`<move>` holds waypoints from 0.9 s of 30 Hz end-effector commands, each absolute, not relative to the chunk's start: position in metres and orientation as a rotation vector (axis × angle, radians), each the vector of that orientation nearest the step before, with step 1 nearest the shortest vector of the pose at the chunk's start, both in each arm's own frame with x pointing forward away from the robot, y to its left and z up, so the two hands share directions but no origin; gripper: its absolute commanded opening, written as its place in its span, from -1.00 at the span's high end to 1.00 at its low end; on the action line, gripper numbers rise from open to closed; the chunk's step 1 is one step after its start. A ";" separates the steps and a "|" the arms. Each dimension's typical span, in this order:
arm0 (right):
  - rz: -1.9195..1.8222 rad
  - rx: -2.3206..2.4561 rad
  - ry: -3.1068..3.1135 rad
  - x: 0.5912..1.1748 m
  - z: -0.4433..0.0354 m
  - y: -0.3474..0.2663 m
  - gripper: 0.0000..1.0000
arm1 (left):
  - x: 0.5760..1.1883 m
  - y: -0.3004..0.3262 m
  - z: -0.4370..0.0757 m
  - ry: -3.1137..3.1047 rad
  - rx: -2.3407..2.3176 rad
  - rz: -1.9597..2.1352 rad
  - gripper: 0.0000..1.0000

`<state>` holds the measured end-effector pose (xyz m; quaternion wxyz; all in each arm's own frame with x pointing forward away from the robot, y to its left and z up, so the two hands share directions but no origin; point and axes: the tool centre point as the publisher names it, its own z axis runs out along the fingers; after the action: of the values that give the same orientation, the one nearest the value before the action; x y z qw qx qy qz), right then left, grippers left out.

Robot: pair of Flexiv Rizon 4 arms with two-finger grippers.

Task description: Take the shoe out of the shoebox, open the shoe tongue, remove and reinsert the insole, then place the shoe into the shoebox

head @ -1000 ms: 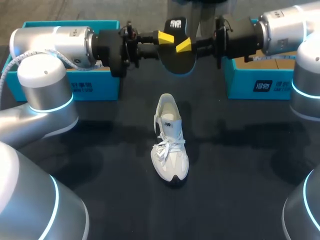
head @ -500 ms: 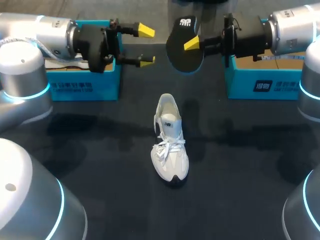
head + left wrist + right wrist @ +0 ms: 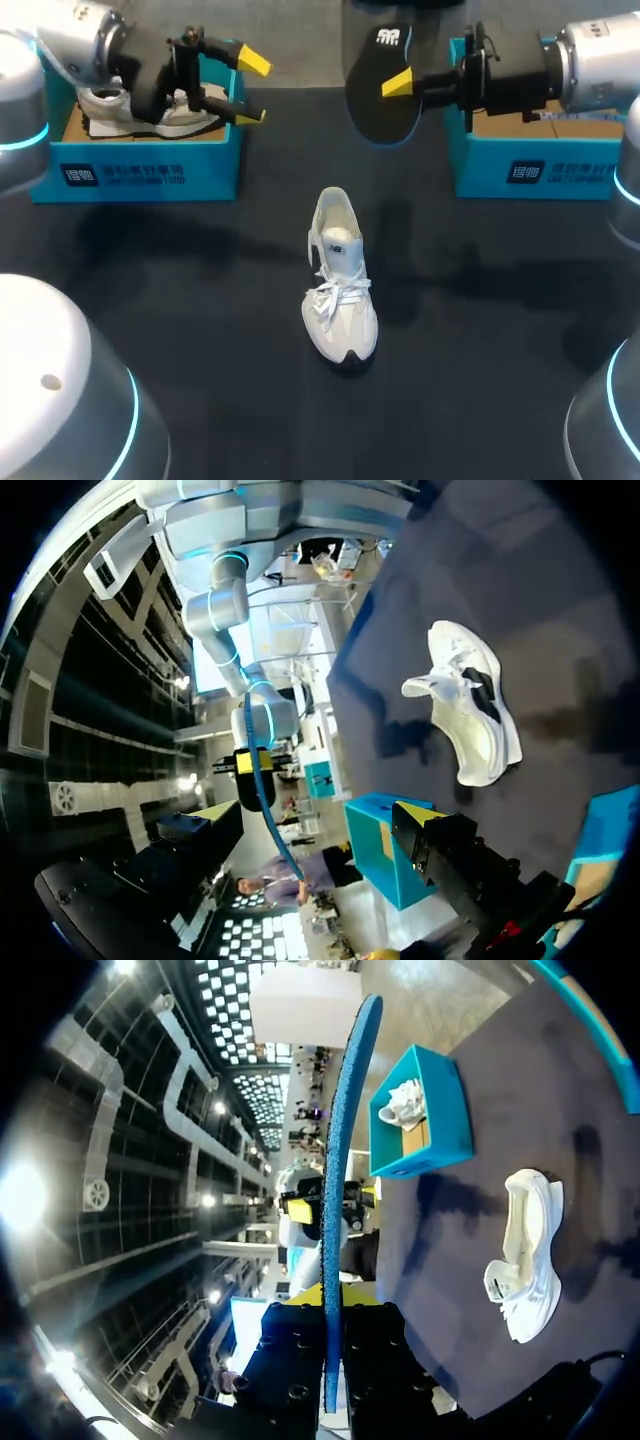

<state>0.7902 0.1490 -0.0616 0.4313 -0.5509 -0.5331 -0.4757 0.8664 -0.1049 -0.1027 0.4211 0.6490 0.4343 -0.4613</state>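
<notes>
The white shoe (image 3: 340, 285) lies on the black table mid-way between the two boxes, its toe toward the front edge. It also shows as the shoe (image 3: 470, 715) and the shoe (image 3: 525, 1250) in the wrist views. My right gripper (image 3: 392, 84) is shut on the black insole (image 3: 380, 90) and holds it in the air above the table's back. In the right wrist view the insole (image 3: 345, 1150) stands edge-on between the fingers of the right gripper (image 3: 332, 1315). My left gripper (image 3: 248, 88) is open and empty beside the left shoebox (image 3: 140, 170); in its own view the left gripper (image 3: 320, 820) holds nothing.
The left teal shoebox holds a second shoe (image 3: 150, 110). A right teal shoebox (image 3: 530, 165) stands at the back right, under my right arm. Both the boxes flank the shoe, with bare black table around it.
My left gripper let go of the insole, opened wide and drew back left to the left shoebox. The right gripper kept the insole and shifted slightly right.
</notes>
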 end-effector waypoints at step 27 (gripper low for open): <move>-1.222 -1.444 -1.335 0.768 -0.050 0.136 1.00 | 0.885 -0.092 -0.201 1.189 1.966 -1.234 -1.00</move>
<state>0.7701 0.1357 -0.0505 0.4039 -0.5686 -0.5285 -0.4840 0.8808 -0.0927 -0.1950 0.2701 0.7237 0.4442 -0.4540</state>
